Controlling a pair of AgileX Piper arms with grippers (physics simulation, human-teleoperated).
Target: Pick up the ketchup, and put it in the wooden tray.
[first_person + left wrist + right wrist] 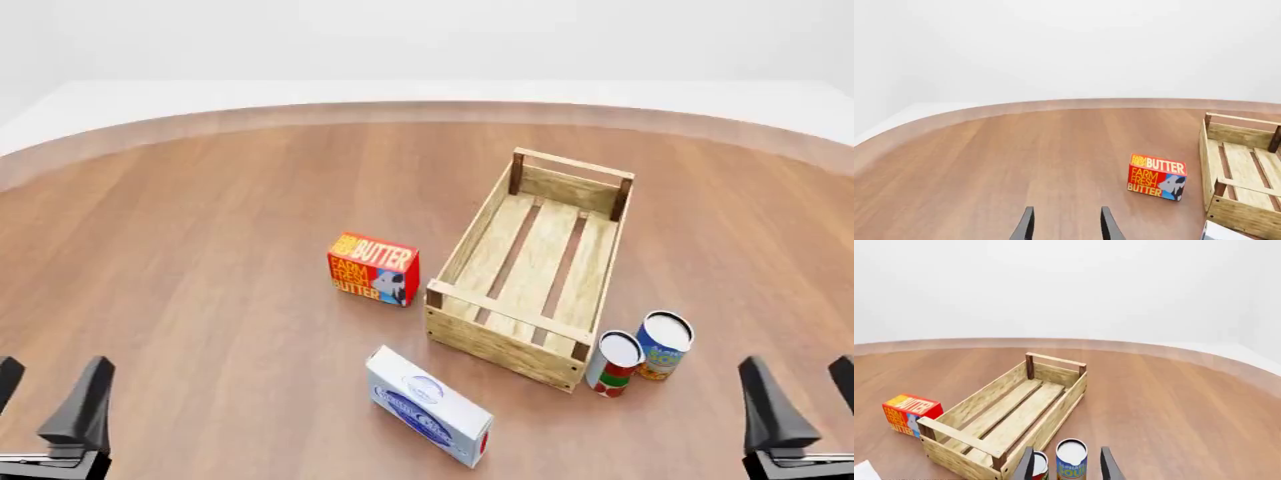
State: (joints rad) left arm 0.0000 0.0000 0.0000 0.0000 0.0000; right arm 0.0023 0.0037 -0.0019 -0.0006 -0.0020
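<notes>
Both hands sit parked at the bottom corners of the front view, the left hand (47, 400) and the right hand (798, 395) each with fingers spread and nothing between them, apparently a rest pose ahead of any reach. Ahead of the right hand, two cans (641, 352) stand just beside the near right corner of the wooden tray (461, 258), which lies empty at frame centre. The ketchup, the red can, still stands there, so picking it up looks not yet begun.
</notes>
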